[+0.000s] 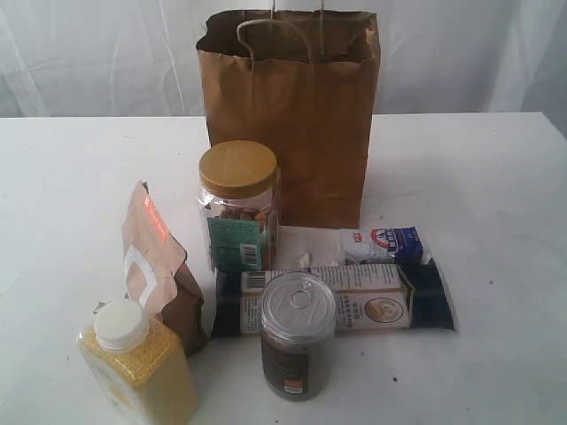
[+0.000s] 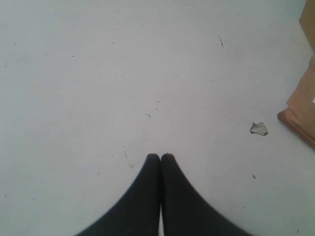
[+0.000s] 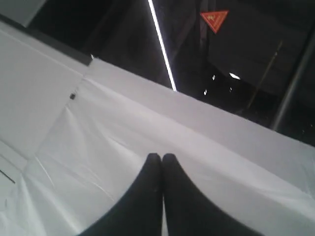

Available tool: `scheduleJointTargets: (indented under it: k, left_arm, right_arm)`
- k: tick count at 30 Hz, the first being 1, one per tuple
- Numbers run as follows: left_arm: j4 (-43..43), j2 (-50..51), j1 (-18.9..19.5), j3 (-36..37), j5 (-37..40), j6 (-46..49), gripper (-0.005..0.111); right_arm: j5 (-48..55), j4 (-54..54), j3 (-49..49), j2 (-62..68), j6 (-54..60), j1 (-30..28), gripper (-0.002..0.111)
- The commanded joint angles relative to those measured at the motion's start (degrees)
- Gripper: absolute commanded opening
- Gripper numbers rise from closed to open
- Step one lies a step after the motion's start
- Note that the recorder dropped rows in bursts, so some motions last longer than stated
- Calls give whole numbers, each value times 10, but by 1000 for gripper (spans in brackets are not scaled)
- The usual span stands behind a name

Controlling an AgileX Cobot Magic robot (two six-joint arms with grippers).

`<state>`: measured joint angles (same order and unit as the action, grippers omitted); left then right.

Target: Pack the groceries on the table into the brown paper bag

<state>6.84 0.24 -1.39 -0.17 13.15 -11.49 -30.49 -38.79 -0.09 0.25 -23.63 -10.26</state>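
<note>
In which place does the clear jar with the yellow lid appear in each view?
Exterior: jar at centre, before the brown paper bag.
Left wrist: not in it.
Right wrist: not in it.
Shared landmark: white tabletop, also in left wrist view; right wrist unclear.

Bag rear handle cut by top edge, bottle base cut off below, long packet partly behind can, labels too blurred to read, brown corner cropped in left wrist view

Soft even light, faint shadows, slight blur
</note>
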Motion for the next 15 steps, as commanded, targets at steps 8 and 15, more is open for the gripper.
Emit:
scheduleJointTargets:
  k: [8, 15]
  left_arm:
    - [-4, -2, 0, 2, -2, -2, 0]
    - [-4, -2, 0, 2, -2, -2, 0]
  right_arm:
    - [-314, -1, -87, 5, -231, 2, 0]
    - [-229, 241, -375, 153, -88, 2, 0]
